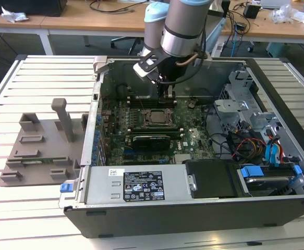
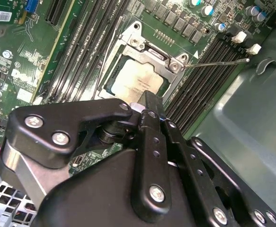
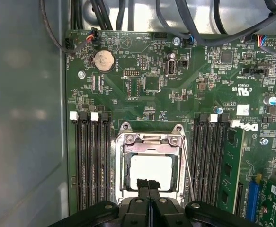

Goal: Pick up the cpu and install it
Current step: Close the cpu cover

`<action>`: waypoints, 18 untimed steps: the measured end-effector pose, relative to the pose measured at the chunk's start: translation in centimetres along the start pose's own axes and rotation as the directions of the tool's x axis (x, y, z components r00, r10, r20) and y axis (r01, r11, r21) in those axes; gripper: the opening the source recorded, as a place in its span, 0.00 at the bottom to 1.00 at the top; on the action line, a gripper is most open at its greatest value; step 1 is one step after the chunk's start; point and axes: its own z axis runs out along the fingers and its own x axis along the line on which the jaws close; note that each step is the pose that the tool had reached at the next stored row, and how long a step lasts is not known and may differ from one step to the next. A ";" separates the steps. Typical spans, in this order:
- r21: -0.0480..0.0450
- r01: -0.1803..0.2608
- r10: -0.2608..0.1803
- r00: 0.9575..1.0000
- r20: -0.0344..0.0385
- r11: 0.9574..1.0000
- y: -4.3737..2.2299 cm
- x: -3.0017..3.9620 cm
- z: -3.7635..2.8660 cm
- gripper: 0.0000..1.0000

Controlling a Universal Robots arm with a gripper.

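In the exterior view I see the arm reaching down into the open computer case [image 1: 193,221], which lies on the slatted table [image 1: 42,78]. The end effector [image 1: 166,97] hangs over the far side of the socket [image 1: 154,117] in the middle of the motherboard [image 1: 193,133]. A grey fixture [image 1: 42,151] sits on the table to the exterior view's left, well apart from the work. The power supply box [image 1: 136,182] lines the case's near edge, and loose cables [image 1: 245,146] crowd the exterior view's right.

In the first wrist view the cpu [image 3: 151,170] lies flat inside the socket's metal frame [image 3: 123,161]. The end effector [image 3: 148,182] has its fingers pressed together with nothing between them, tips over one edge of the cpu. I cannot tell whether they touch it. Memory slots [image 3: 90,161] flank the socket, a green memory stick [image 3: 232,163] stands just beyond one bank, and a coin battery [image 3: 103,60] sits farther off.

In the second wrist view the cpu [image 2: 137,80] shows past the closed fingers. A thin lever rod [image 2: 218,62] juts from the frame's corner across the slots.
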 end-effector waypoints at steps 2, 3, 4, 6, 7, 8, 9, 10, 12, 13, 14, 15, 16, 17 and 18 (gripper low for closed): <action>0.000 0.000 0.000 1.000 0.000 1.000 -0.04 0.00 0.02 0.11; 0.000 0.000 0.000 1.000 0.000 1.000 -0.06 0.00 0.04 0.11; 0.000 0.000 0.000 1.000 0.000 1.000 -0.10 0.00 0.07 0.11; 0.000 0.000 0.000 1.000 0.000 1.000 -0.12 0.00 0.10 0.11; 0.000 0.000 0.000 1.000 0.000 1.000 -0.14 0.00 0.11 0.11; 0.000 0.000 0.000 1.000 0.000 1.000 -0.18 0.00 0.14 0.11; 0.000 0.000 0.000 1.000 0.000 1.000 -0.19 0.00 0.15 0.11; 0.000 0.000 0.000 1.000 0.000 1.000 -0.20 0.00 0.17 0.11; 0.000 0.000 0.000 1.000 0.000 1.000 -0.27 0.00 0.22 0.11; 0.000 0.000 0.000 1.000 0.000 1.000 -0.29 0.01 0.25 0.11; 0.000 0.000 0.000 1.000 0.000 1.000 -0.32 0.01 0.36 0.11; 0.000 0.000 0.000 1.000 0.000 1.000 -0.29 0.00 0.64 0.11; 0.000 0.000 0.000 1.000 0.000 1.000 -0.30 0.00 0.97 0.11; 0.000 0.000 0.000 1.000 0.000 1.000 -0.45 0.00 1.32 0.11; 0.000 0.000 0.000 1.000 0.000 1.000 -0.61 0.00 1.67 0.11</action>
